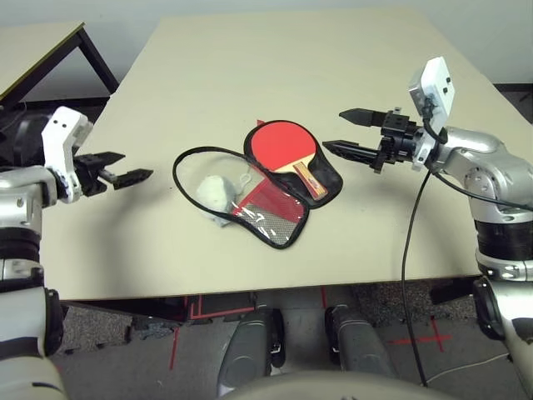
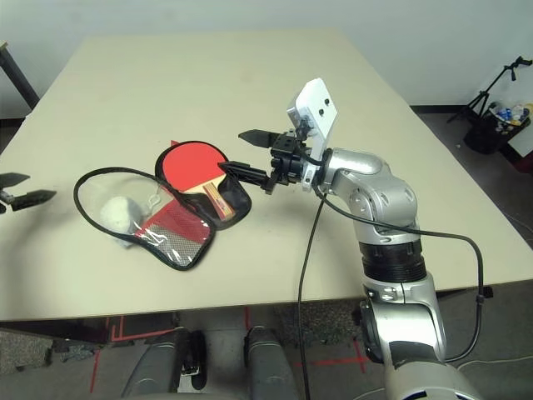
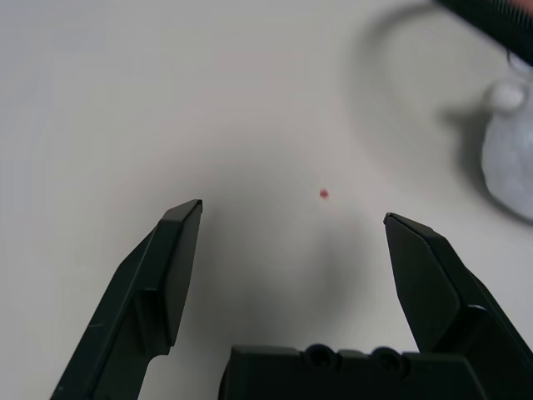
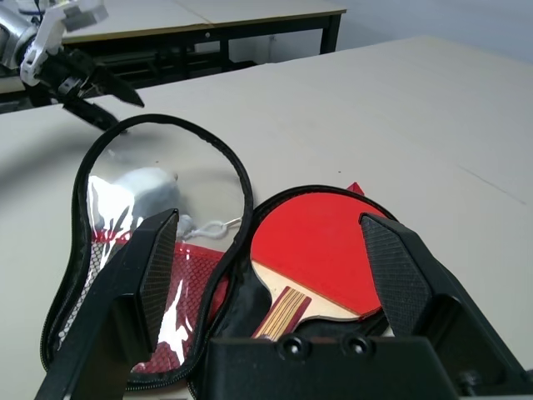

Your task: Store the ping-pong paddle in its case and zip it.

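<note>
Right wrist view: case edge behind end effector fingers.

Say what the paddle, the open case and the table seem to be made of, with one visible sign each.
Paddle: smooth matte red rubber face on a pale wooden blade; wood grain shows at the handle.
Case: soft fabric, probably nylon, with black trim, red mesh and a shiny clear panel.
Table: smooth, matte beige top, likely laminate; uniform colour, no grain.
</note>
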Controlling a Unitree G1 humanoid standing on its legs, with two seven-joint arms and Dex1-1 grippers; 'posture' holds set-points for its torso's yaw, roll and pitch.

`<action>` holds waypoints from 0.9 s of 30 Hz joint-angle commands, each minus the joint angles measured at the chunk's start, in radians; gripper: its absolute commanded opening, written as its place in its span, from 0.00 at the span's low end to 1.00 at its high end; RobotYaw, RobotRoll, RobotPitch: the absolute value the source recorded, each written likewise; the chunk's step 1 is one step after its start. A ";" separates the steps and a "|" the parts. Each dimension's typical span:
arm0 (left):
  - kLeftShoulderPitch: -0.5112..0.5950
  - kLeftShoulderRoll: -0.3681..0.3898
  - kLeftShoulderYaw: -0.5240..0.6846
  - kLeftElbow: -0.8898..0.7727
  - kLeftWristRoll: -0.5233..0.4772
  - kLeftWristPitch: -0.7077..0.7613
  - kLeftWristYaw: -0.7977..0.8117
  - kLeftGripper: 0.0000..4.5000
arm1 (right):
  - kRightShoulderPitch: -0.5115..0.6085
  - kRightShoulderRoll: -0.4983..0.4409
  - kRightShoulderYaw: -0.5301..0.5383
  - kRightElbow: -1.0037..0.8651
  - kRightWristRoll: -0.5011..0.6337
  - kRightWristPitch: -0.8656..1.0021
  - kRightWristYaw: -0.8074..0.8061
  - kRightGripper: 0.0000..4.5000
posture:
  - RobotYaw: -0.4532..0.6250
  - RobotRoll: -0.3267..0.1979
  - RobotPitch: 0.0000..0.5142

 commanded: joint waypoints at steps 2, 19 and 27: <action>0.050 -0.053 -0.057 -0.248 -0.044 0.161 -0.052 1.00 | 0.007 -0.023 0.013 -0.044 0.020 0.028 0.006 1.00 | 0.43 0.62 0.23; -0.267 -0.160 -0.158 -0.471 -0.178 0.508 -0.085 1.00 | 0.018 -0.029 -0.009 -0.069 0.031 0.047 -0.034 1.00 | 0.39 0.62 0.22; -0.309 -0.317 -0.197 -0.216 -0.083 0.275 -0.018 1.00 | 0.025 -0.044 -0.028 -0.101 0.068 0.120 -0.080 1.00 | 0.35 0.62 0.24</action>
